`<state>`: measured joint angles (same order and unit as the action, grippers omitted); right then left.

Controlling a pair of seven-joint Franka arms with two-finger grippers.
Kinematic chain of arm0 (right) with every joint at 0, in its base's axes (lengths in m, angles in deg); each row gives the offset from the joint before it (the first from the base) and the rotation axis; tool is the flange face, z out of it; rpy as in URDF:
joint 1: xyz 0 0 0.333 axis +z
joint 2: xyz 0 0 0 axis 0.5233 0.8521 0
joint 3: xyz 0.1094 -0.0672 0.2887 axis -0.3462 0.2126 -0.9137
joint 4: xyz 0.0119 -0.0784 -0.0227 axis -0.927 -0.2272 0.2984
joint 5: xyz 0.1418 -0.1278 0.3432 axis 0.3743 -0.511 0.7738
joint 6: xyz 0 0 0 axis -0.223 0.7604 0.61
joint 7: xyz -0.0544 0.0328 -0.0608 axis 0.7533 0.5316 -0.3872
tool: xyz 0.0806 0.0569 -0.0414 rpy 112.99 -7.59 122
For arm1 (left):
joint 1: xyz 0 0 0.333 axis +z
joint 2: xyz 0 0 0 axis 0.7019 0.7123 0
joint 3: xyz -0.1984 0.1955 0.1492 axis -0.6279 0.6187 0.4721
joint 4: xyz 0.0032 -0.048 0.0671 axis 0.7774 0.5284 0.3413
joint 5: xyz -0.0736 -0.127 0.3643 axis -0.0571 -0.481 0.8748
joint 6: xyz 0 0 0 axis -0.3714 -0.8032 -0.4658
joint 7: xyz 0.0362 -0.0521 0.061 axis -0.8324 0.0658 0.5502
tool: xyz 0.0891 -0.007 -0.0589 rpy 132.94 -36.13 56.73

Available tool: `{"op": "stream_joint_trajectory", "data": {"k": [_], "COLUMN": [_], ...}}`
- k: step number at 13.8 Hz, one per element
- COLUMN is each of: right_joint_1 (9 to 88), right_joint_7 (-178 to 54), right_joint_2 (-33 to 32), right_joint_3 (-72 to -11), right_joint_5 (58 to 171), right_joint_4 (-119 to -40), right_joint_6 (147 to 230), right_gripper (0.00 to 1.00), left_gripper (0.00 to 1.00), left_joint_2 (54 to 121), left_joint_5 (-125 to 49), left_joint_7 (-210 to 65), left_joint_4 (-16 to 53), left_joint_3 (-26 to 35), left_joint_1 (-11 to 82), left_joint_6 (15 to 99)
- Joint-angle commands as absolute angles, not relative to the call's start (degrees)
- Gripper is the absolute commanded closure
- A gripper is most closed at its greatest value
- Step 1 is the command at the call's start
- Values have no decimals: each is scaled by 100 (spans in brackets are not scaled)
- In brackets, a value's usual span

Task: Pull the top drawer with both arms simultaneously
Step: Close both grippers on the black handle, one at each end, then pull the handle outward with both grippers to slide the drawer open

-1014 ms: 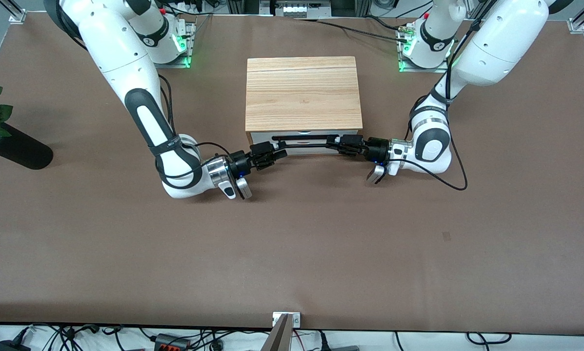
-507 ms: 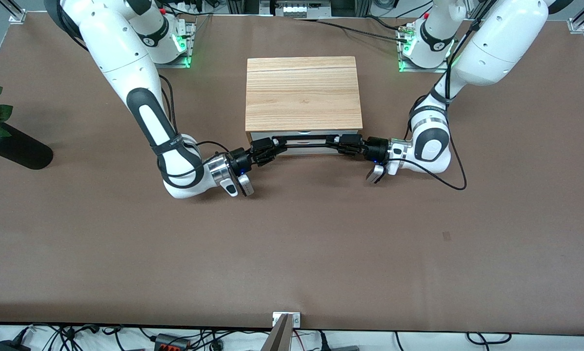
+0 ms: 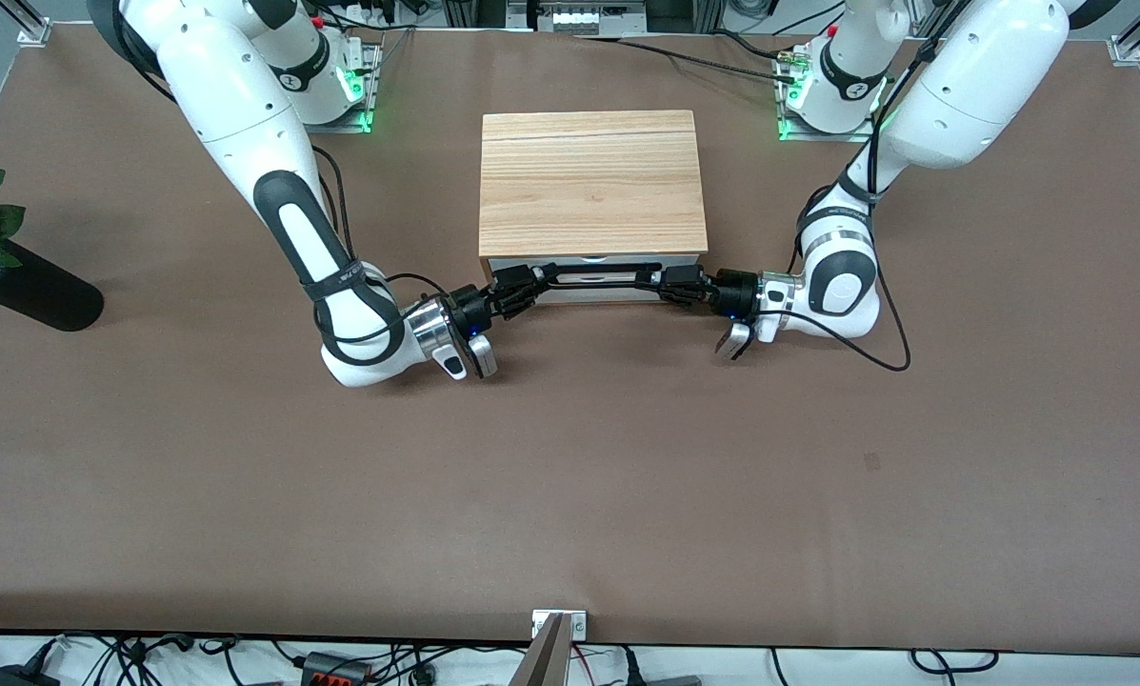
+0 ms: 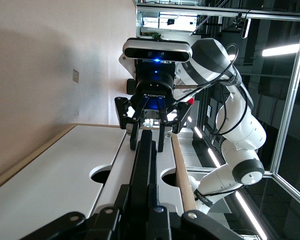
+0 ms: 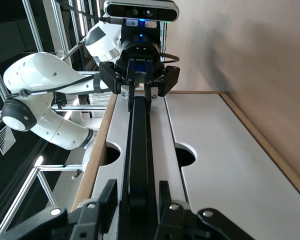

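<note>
The top drawer [image 3: 590, 294] sits shut in the cabinet, showing its white front and long black bar handle [image 3: 593, 273]; its wooden inside is hidden. My left gripper [image 3: 653, 278] is at the handle's end toward the left arm, and its fingers are shut on the bar [image 4: 144, 155]. My right gripper [image 3: 534, 279] is at the handle's end toward the right arm. It is open, with a finger on each side of the bar [image 5: 139, 140]. The left wrist view shows my left gripper [image 4: 140, 192] clamped on the handle, and the right wrist view shows my right gripper [image 5: 136, 192] astride it.
The light striped-wood cabinet top [image 3: 591, 181] lies above the drawer. A black vase with a red rose [image 3: 27, 291] lies at the right arm's end of the table. Black cables trail from both wrists onto the brown table [image 3: 570, 476].
My right gripper has moved in toward the handle's end and now straddles the bar. The left gripper has stayed on the handle. The drawer has not moved.
</note>
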<state>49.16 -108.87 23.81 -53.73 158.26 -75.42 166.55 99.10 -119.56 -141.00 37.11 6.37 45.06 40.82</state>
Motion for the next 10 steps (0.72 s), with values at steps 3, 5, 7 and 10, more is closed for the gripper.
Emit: {"op": "stream_joint_trajectory", "data": {"k": [3,5,7,10], "right_joint_1": [4843,4852,4904,4904], "right_joint_7": [-10815,-10806,-10815,-10797], "right_joint_2": [2340,2340,2340,2331], "right_joint_3": [-5385,-5385,-5385,-5385], "right_joint_5": [15750,15750,15750,15776], "right_joint_4": [-7545,-7536,-7536,-7518], "right_joint_6": [16609,16635,16644,16644], "right_gripper": [78,81,83,89], "left_gripper": [97,99,99,99], "left_joint_2": [9848,9848,9839,9839], "left_joint_5": [-12123,-12114,-12114,-12105], "left_joint_7": [-14139,-14140,-14140,-14166], "left_joint_4": [3823,3823,3823,3814], "left_joint_3": [581,599,581,599], "left_joint_1": [4528,4528,4537,4537], "left_joint_6": [4054,4045,4045,4045]}}
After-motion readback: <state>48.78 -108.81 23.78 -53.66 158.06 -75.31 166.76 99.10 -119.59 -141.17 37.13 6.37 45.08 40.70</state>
